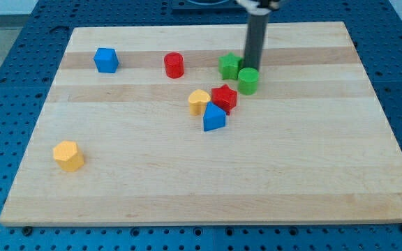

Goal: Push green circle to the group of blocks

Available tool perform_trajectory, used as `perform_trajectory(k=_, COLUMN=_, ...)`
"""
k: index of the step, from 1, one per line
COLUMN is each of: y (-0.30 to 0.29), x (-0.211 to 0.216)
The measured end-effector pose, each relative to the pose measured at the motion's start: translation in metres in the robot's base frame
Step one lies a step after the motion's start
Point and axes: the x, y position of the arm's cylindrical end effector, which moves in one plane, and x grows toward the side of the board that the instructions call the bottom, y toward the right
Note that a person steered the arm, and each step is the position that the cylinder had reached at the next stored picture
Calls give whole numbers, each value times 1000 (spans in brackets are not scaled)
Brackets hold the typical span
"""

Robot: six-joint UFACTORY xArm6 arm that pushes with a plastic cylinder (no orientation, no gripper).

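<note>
Toward the far right of the wooden board [187, 181], your tip [251, 66] touches the far side of the green circle [248, 81], with a green star-like block [229, 65] just left. You have a bare rod, no fingers to open or close. That contact suits a near-left push toward the group: red star [223, 97], yellow heart [199, 101], blue block [213, 118]. No containers appear.

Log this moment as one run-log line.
my tip: at far side of green circle block | beside green star block | group: red star block nearby, apart | push: unfinished
</note>
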Motion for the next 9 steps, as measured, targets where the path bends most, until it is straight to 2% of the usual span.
perform_trajectory(k=1, y=-2, x=1)
perform_trajectory(k=2, y=38, x=1)
perform_trajectory(k=4, y=47, x=1)
perform_trajectory(k=6, y=126, x=3)
perform_trajectory(k=7, y=113, x=11)
perform_trajectory(k=9, y=43, x=17)
